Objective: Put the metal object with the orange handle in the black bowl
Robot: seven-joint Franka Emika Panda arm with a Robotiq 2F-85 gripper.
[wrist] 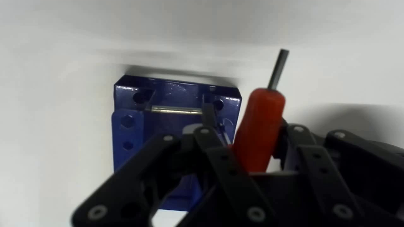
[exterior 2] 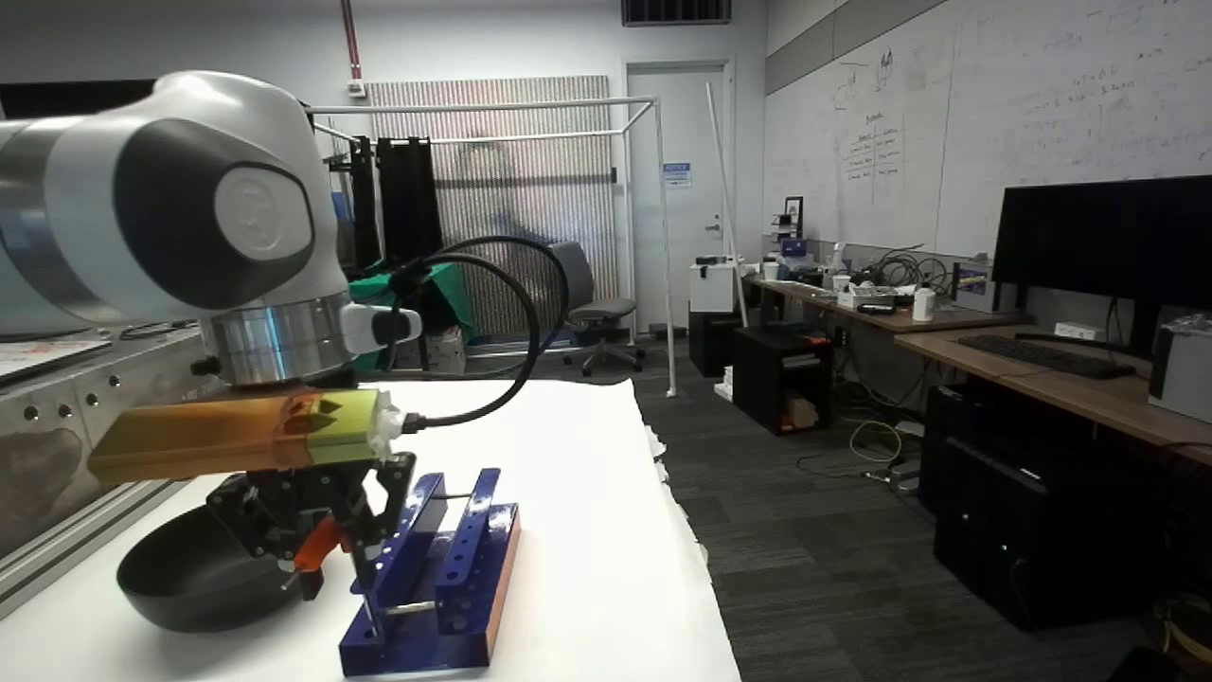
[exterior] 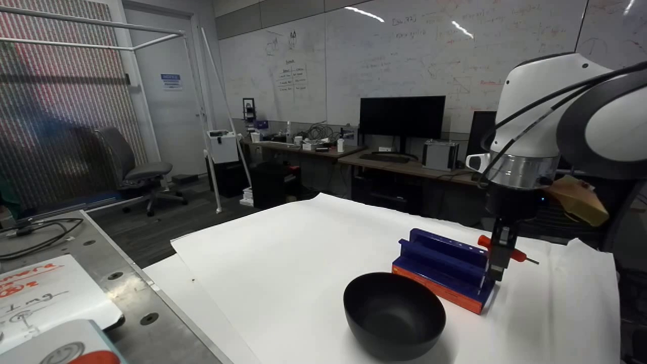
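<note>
The metal object with the orange handle is held between the fingers of my gripper, above the table level. Its orange-red handle and thin dark shaft show in the wrist view, with the shaft pointing away from my gripper. In an exterior view the handle tilts downward between the fingers of my gripper. The black bowl stands upright on the white-covered table, apart from the gripper; its visible inside holds nothing. It also shows in an exterior view, partly behind the gripper.
The blue ridged rack with the orange base stands between the bowl and my gripper, close beside the fingers. It also shows in an exterior view and below the fingers in the wrist view. A metal bench borders the white sheet.
</note>
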